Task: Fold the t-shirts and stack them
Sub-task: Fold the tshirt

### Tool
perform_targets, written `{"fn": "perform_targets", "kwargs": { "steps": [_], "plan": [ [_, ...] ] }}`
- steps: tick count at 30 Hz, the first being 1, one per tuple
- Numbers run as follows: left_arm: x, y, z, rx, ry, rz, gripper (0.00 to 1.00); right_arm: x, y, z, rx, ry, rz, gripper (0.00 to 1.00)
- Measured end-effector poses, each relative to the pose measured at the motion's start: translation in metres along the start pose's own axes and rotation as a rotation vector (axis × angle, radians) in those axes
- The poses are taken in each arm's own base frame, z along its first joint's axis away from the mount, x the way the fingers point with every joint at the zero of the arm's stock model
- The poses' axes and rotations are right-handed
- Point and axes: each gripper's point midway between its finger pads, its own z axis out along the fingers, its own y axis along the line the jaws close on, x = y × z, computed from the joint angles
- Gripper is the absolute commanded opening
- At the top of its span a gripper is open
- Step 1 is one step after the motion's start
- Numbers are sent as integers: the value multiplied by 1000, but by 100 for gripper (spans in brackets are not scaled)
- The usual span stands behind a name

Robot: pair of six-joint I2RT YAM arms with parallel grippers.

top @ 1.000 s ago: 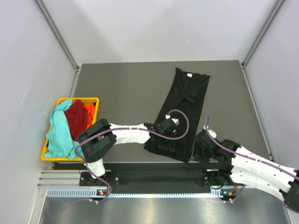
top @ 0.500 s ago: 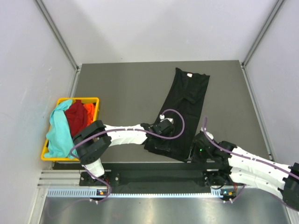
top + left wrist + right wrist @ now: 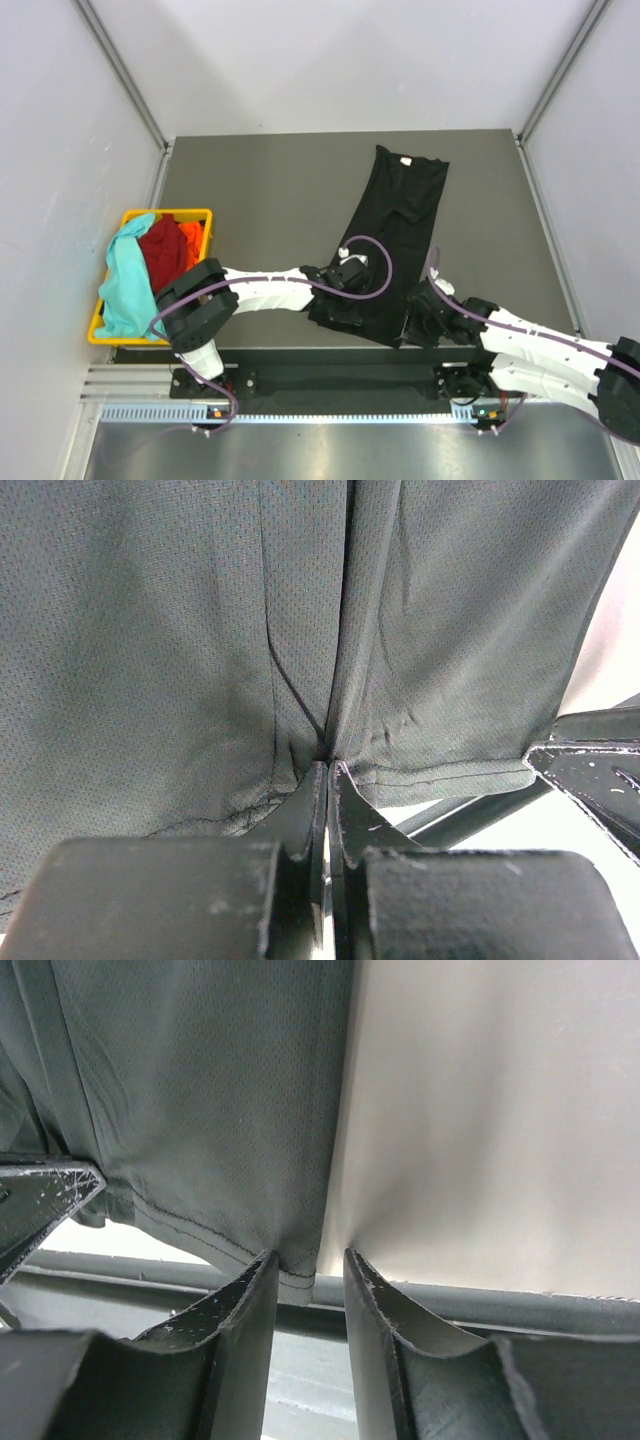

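At the near hem of the black t-shirt (image 3: 150, 630), the left gripper (image 3: 327, 768) is pinching a fold of cloth, jaws together, its arm reaching low and rightward over the table (image 3: 260, 190). Just beside it, the right gripper (image 3: 306, 1260) is straddling the hem corner, jaws apart, its arm stretching in from the right. The shirt is lying lengthwise, neck label at the far end.

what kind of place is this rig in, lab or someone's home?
Likely a lab test cell: plain white panels box in a grey table, left arm and right arm bolted to a rail, one yellow basket of t-shirts.
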Motion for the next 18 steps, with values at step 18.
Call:
{"fn": "perform_targets", "kwargs": {
  "steps": [18],
  "plan": [
    [2,-3,-9,-23,20,2,31,-1,5,3,-47,-17,58,23]
  ]
}}
